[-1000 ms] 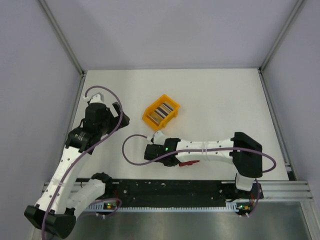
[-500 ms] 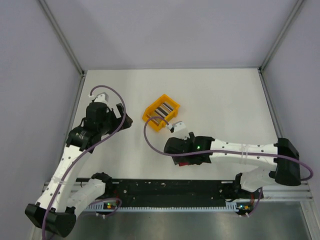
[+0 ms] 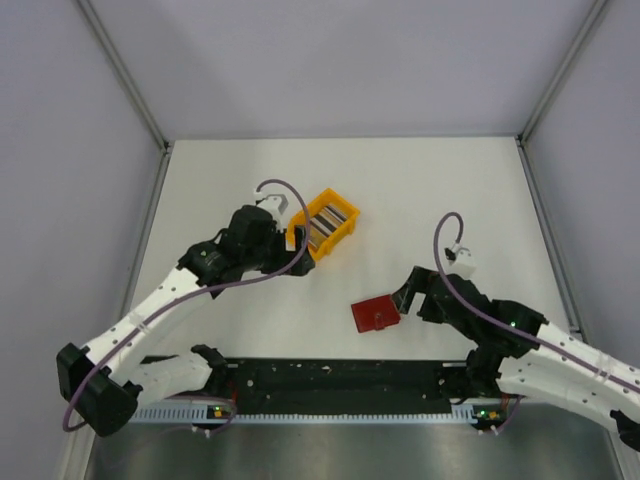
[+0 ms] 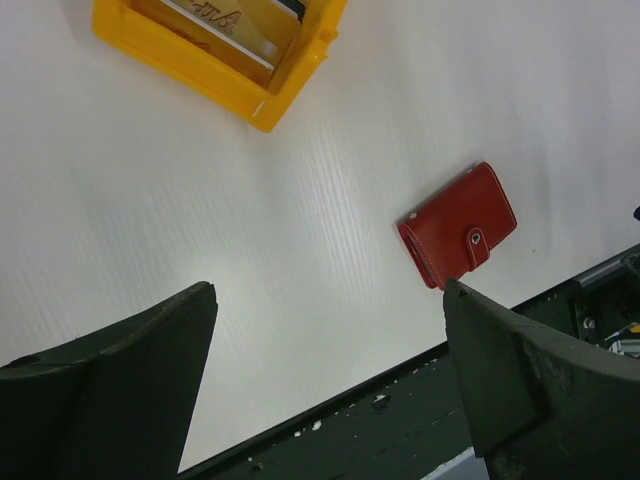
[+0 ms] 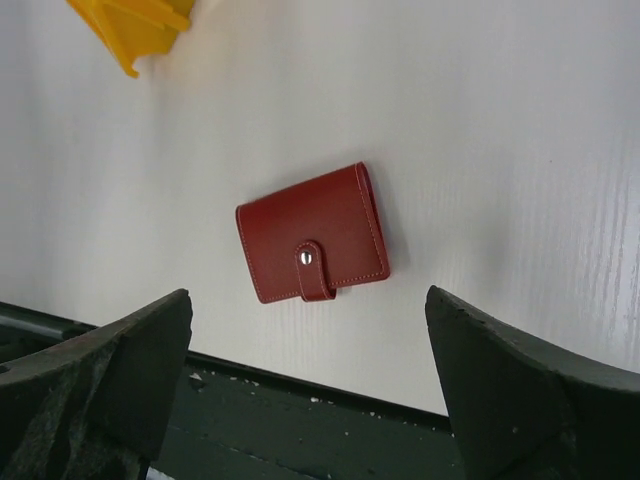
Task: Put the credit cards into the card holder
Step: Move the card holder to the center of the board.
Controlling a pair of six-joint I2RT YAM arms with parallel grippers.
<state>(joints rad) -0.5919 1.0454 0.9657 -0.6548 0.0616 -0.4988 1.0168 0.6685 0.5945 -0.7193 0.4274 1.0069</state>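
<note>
The left tool [image 4: 328,295] and right tool [image 5: 308,298] both gape wide, empty. The card holder [image 5: 313,246] lies snapped shut on the table [image 5: 480,120] just ahead of the right tool. The credit cards [image 4: 225,25] sit in a yellow bin [image 4: 200,75] ahead of the left tool.

Right gripper [image 3: 410,293] pulled back right off the holder [image 3: 376,314], leaving it uncovered; left gripper [image 3: 298,243] swung in from left edge to the bin [image 3: 322,224].

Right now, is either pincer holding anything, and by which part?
Nothing is held. The left pincer and right pincer are both open and empty; the card holder lies shut, released, and the cards sit in the bin.
</note>
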